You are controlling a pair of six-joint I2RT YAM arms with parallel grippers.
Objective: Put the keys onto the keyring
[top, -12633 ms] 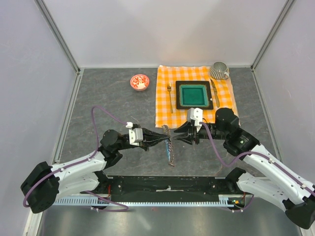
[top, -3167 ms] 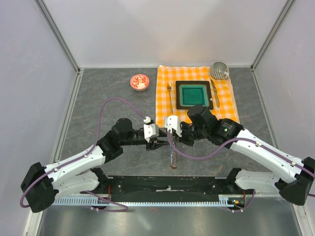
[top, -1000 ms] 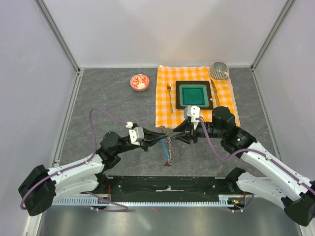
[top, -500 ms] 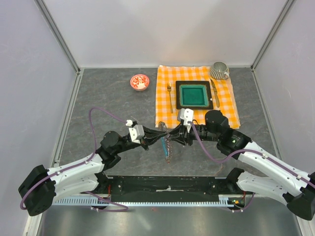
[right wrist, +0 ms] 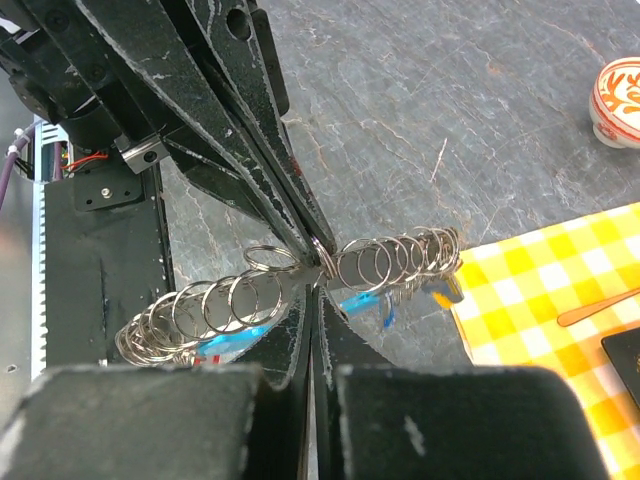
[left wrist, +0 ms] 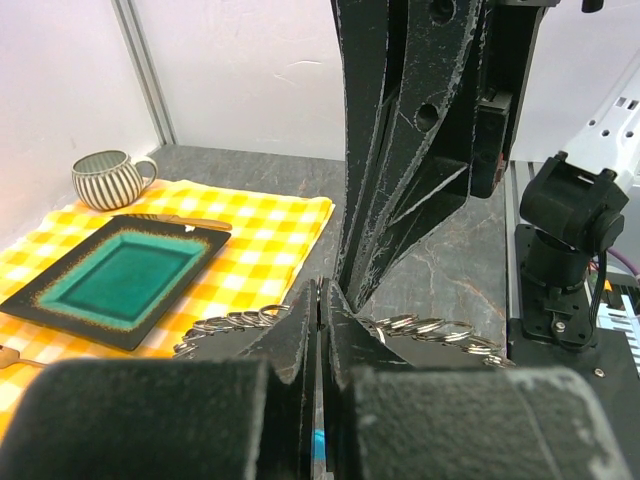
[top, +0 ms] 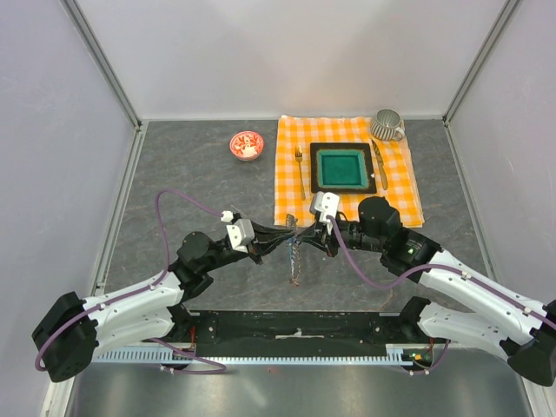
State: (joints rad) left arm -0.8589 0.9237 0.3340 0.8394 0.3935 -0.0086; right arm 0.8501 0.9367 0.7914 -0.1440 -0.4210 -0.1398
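The left gripper [top: 280, 241] and the right gripper [top: 304, 236] meet tip to tip over the grey stone-patterned table [top: 191, 174], just near of the near-left corner of the orange-and-white checked cloth [top: 400, 178]. Both sets of black fingers are pressed together on the same spot of the keyring [top: 295, 259], a thin grey metal loop made of many small rings strung side by side. From above, the loop hangs from that pinch point and trails toward the near edge, between the two arms. In the right wrist view the rings sag away to either side of the closed tips, with a blue plastic tag [right wrist: 357, 299] and a yellow plastic tag [right wrist: 441, 297] dangling just beneath them. The left wrist view shows the same line of rings running left and right behind its own closed fingers, the other gripper coming down from above to touch the same place. On the cloth sit a teal square plate with a dark rim [top: 342, 168] and a striped grey mug [top: 387, 126]; a small red-and-white bowl [top: 246, 144] stands on the bare table, left of the cloth.
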